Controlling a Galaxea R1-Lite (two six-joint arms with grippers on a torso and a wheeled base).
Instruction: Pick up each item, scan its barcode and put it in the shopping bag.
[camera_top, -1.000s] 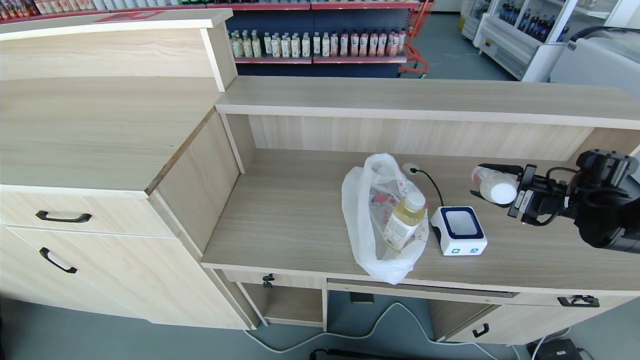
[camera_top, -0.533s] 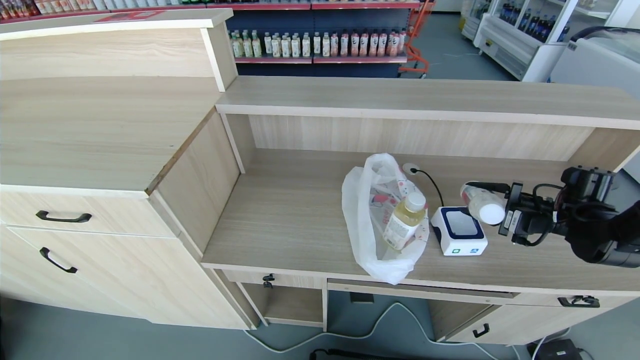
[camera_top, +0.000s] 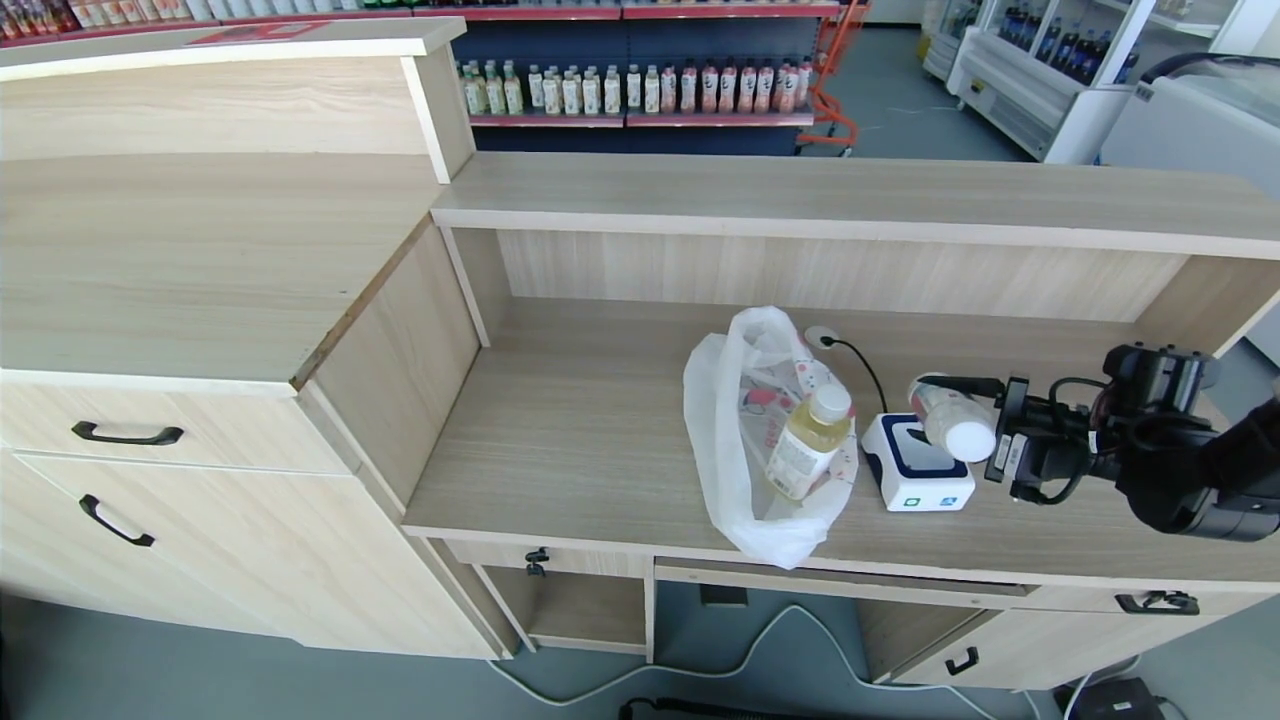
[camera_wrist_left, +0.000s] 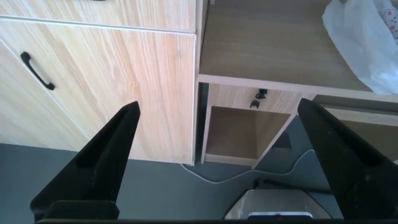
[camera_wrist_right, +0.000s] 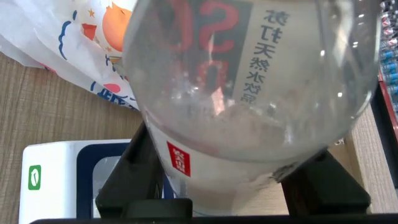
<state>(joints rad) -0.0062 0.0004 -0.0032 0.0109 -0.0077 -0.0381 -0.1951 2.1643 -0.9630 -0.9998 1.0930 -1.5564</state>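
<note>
My right gripper (camera_top: 938, 408) is shut on a clear bottle (camera_top: 952, 422) with a white cap, holding it sideways just above the right part of the white, blue-topped scanner (camera_top: 915, 470). The right wrist view has the bottle (camera_wrist_right: 249, 81) close up between dark fingers (camera_wrist_right: 140, 171), with the scanner (camera_wrist_right: 56, 180) beneath and the printed bag (camera_wrist_right: 68, 43) beyond. The white shopping bag (camera_top: 745, 440) lies left of the scanner, and a yellowish bottle (camera_top: 805, 445) rests in its mouth. My left gripper (camera_wrist_left: 217, 162) hangs open above desk height, over the floor in front of the cabinets.
A black cable runs from the scanner to a grommet (camera_top: 822, 337) at the back. The raised counter ledge (camera_top: 850, 200) walls off the rear, and a tall cabinet (camera_top: 200, 260) stands on the left. A bag corner (camera_wrist_left: 367, 37) overhangs the desk edge.
My right gripper has carried the clear bottle leftward and slightly forward, from right of the scanner to over its right part. The bag and yellowish bottle have not moved.
</note>
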